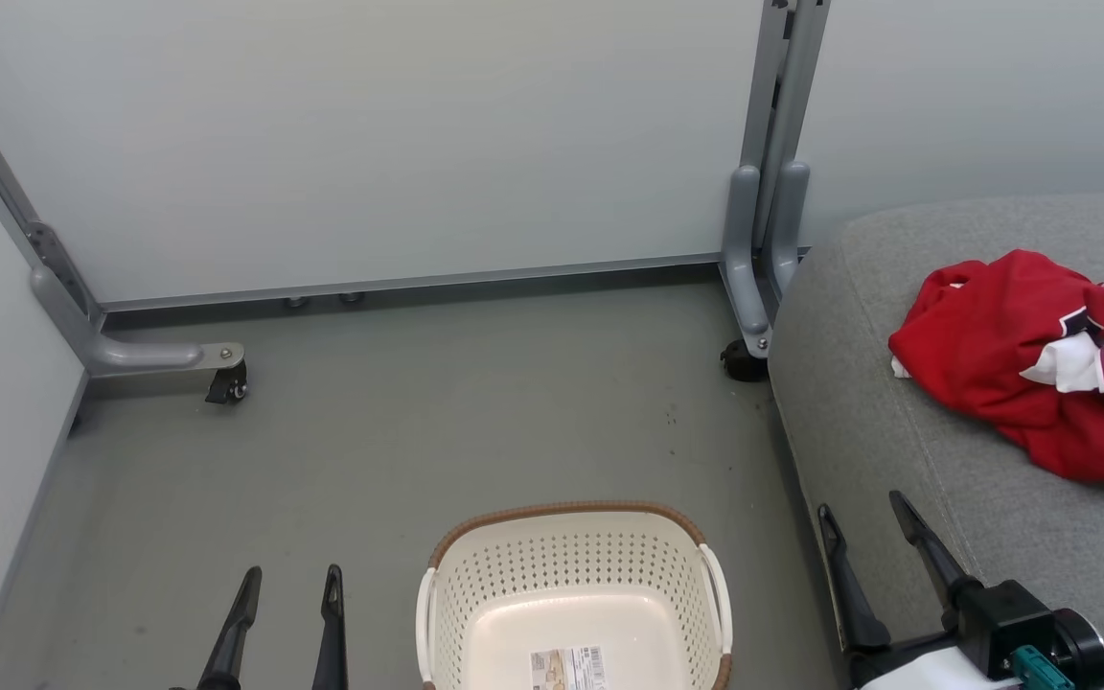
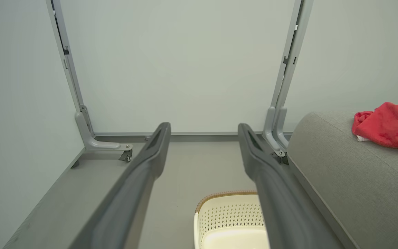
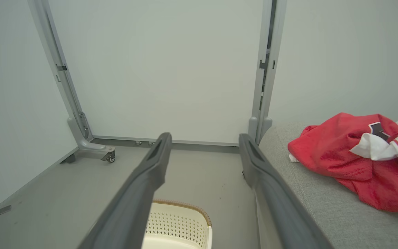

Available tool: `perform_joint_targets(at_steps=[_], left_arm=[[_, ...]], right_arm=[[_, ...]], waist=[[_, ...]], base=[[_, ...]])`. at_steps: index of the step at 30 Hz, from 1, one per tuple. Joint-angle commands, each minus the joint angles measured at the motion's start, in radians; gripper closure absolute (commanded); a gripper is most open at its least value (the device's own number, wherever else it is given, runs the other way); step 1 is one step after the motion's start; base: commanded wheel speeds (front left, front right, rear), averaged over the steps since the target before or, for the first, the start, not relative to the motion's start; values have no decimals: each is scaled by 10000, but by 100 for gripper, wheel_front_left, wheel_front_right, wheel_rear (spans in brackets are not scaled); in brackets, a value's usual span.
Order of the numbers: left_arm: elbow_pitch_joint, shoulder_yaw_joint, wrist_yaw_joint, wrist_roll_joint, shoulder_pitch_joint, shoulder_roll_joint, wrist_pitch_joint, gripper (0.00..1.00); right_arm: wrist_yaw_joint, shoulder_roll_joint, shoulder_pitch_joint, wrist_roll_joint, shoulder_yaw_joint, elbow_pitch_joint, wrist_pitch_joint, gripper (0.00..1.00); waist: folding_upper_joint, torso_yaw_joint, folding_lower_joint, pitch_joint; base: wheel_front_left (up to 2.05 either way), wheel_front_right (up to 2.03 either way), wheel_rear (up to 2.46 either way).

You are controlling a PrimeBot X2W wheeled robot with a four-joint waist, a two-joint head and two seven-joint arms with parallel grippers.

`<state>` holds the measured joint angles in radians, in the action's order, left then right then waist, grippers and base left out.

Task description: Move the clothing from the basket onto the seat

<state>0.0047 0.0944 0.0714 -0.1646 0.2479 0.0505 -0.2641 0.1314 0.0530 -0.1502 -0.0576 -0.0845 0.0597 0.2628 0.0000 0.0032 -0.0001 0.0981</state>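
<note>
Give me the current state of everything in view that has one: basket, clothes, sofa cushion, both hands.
basket: upright on the floor, empty apart from the paper label on its base.
red clothing: crumpled in a heap on the sofa cushion.
sofa cushion: carrying the red clothing.
left hand: open, holding nothing.
right hand: open, holding nothing.

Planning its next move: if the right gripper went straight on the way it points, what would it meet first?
Probably nothing close. The right gripper points over the floor, just beside the seat, toward the base of the partition panel. Depth is unclear.
</note>
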Motion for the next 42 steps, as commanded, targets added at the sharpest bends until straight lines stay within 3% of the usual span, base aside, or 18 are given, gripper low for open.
perform_joint_targets(at_steps=[1, 4, 21, 42], left_arm=[[2, 2, -27, 37, -1, -2, 0, 100], [147, 42, -28, -101, 50, -9, 6, 100], [649, -221, 100, -3522, -789, 177, 679, 100], [1148, -530, 257, -6765, -1607, 287, 1375, 100]], right_arm=[[-2, 0, -10, 3, 6, -8, 0, 100], [0, -21, -95, -134, -25, 111, -12, 100], [-2, 178, 546, -3822, 190, 492, -658, 100], [-4, 294, 1140, -7285, 469, 851, -1345, 100]], waist=[[0, 6, 1, 1], [0, 9, 1, -7], [0, 4, 1, -143], [0, -3, 1, -310]], base=[[0, 0, 0], [0, 0, 0], [0, 0, 0], [0, 0, 0]])
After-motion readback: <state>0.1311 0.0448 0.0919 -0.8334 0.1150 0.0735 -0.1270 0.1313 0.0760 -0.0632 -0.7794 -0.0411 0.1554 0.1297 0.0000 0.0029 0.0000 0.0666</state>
